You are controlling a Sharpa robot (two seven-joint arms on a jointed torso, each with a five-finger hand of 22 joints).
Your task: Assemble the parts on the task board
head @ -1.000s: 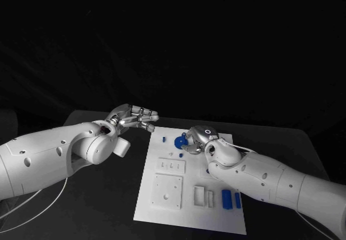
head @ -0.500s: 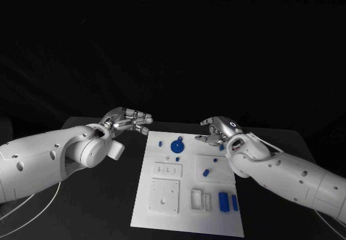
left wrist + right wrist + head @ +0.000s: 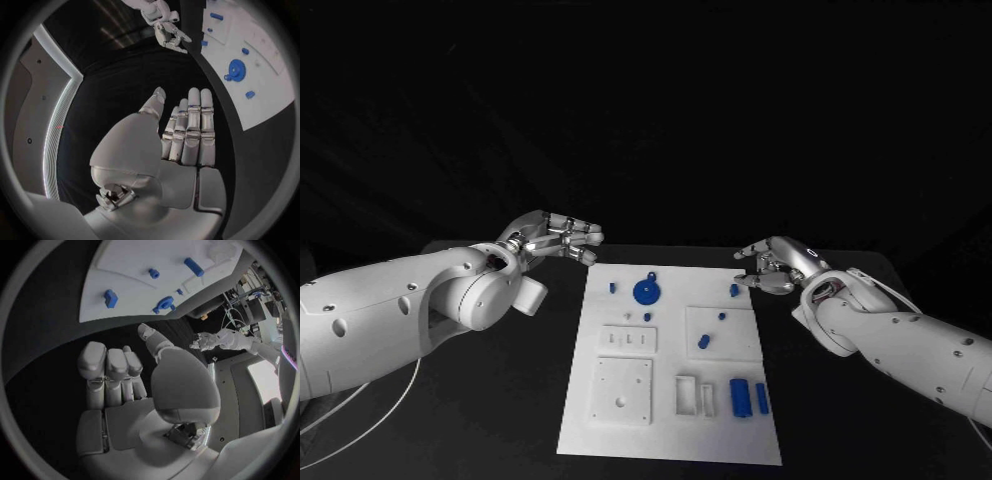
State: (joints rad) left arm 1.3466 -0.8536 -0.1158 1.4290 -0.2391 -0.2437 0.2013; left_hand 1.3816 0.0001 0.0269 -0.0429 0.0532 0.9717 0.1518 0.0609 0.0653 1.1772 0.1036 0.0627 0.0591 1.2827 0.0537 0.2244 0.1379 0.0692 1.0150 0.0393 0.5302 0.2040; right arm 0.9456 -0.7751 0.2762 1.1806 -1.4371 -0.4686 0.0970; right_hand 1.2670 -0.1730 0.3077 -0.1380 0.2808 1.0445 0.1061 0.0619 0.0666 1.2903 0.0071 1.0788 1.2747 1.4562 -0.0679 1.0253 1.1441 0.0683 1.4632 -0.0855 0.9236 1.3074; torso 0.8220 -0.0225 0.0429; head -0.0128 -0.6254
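Note:
The white task board (image 3: 668, 440) lies in the middle of the black table. Near its far end a round blue disc (image 3: 646, 292) lies on it, with small blue pegs (image 3: 734, 290) around it. Two blue bars (image 3: 738, 397) sit side by side near the front right. My left hand (image 3: 560, 238) hovers off the board's far left corner, fingers straight and holding nothing. My right hand (image 3: 773, 262) hovers just past the far right corner, fingers loosely spread and empty. The left wrist view shows the board (image 3: 262, 100), the disc (image 3: 236, 69) and my right hand (image 3: 164, 22). The disc (image 3: 164, 303) also appears in the right wrist view.
Raised white blocks with holes and slots (image 3: 623, 388) stand on the board's near half. Bare black table (image 3: 877, 420) runs along both sides of the board. In the right wrist view my left hand (image 3: 219, 340) shows beyond the board (image 3: 137, 270).
My right hand has drawn back from the blue disc to the right, off the board; the disc stays on the board. The head camera has shifted. The left hand has barely moved.

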